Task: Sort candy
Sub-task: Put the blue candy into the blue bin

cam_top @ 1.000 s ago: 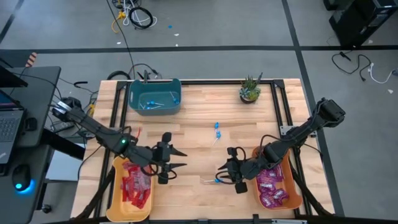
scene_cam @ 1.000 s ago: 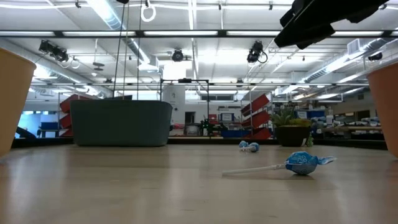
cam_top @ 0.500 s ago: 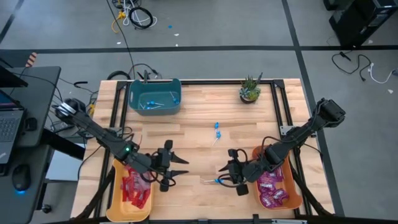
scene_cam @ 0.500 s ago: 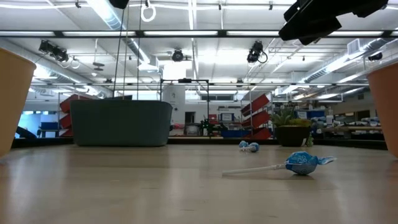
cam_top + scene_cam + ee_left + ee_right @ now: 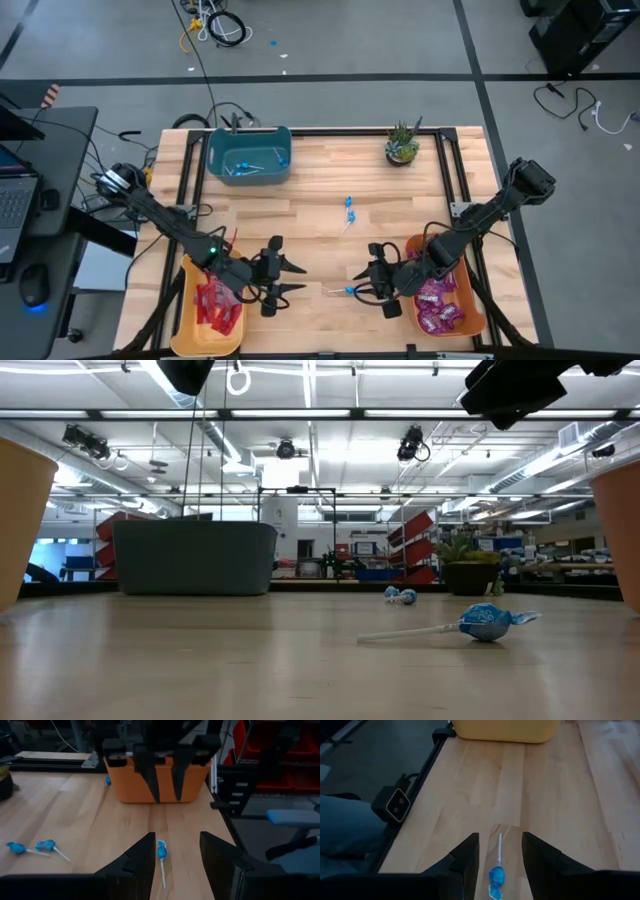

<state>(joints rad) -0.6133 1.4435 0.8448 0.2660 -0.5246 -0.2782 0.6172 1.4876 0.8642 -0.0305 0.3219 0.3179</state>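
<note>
Candy was mostly sorted: red packets [image 5: 215, 303] in the yellow bin [image 5: 188, 335], purple ones [image 5: 437, 300] in the orange bin [image 5: 474, 318], lollipops in the teal bin [image 5: 214, 150]. One blue lollipop [image 5: 496, 876] lay on the pale wood table [image 5: 320, 180], directly under the right gripper [image 5: 497, 851], whose fingers stood apart and empty. The left gripper [image 5: 287, 276] hovered opposite, likewise parted, holding nothing. I reckoned the right gripper should descend square over the crinkly wrapped head, not the thin white stick, which would roll. Two more lollipops [image 5: 348, 208] waited mid-table, near a small potted plant [image 5: 402, 144].
</note>
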